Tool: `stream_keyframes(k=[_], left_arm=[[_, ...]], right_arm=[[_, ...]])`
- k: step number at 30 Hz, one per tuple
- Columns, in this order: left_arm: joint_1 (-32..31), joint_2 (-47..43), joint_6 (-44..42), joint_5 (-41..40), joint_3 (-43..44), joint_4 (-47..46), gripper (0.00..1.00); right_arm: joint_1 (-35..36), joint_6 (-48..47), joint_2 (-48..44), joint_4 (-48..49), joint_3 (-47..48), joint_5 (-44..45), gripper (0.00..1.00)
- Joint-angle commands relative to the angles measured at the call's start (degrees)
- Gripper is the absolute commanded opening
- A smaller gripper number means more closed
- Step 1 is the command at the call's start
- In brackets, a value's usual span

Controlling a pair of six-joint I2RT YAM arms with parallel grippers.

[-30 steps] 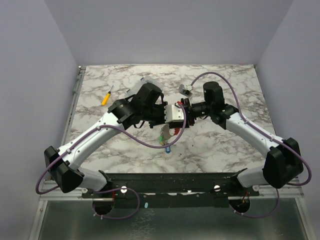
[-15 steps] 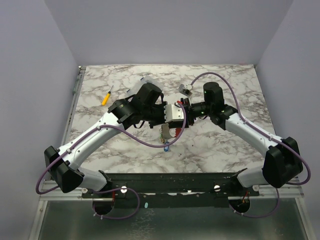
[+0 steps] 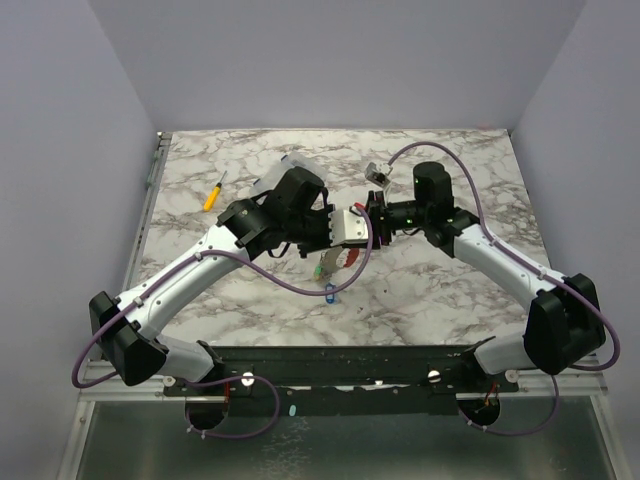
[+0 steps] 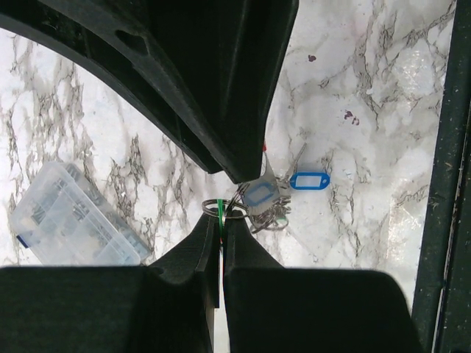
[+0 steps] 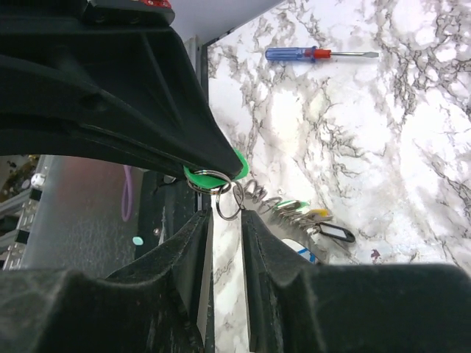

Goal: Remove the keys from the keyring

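Our left fingers [image 4: 246, 254] are pressed tight together on the green tag [image 5: 237, 163] and the small ring it hangs from, and they sit where they sat a second ago. Our right fingers [image 5: 268, 250] stand a little apart with the keyring [image 5: 218, 204] lodged across the gap between their tips, but not pinched. The change is in the right arm [image 3: 495, 258]. Over the last second its wrist has rolled and lifted toward the far side of the desk [image 3: 450, 300], carrying those fingers slightly away from the near edge while the left grip held. Beneath the fingers the keys [image 4: 263, 200] and the red fob [image 3: 352, 257] hang in one bunch above the desk, swung a touch to the left of where they were. A blue tag [image 4: 308, 180] lies just beside the bunch, and we cannot tell whether it is off. We judge this a twist to work the tag's ring round the loop. No key has come free by it.
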State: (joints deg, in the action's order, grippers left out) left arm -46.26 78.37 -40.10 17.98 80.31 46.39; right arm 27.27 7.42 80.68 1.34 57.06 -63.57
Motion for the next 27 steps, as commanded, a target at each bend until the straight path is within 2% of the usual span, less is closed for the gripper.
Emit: stream_keyframes(k=[1, 10, 27], left_arm=[[-0.3, -0.2, 1.0, 2.3, 0.2, -1.8, 0.00], [-0.3, 1.0, 1.5, 2.7, 1.5, -1.9, 0.00], [-0.3, 1.9, 2.5, 3.4, 2.1, -2.4, 0.00]], right_arm=[[-0.3, -1.1, -0.1, -0.6, -0.6, 1.1, 0.30], [-0.3, 1.1, 0.5, 2.3, -1.2, -3.4, 0.34], [0.5, 1.4, 2.6, 4.0, -2.1, -3.5, 0.33]])
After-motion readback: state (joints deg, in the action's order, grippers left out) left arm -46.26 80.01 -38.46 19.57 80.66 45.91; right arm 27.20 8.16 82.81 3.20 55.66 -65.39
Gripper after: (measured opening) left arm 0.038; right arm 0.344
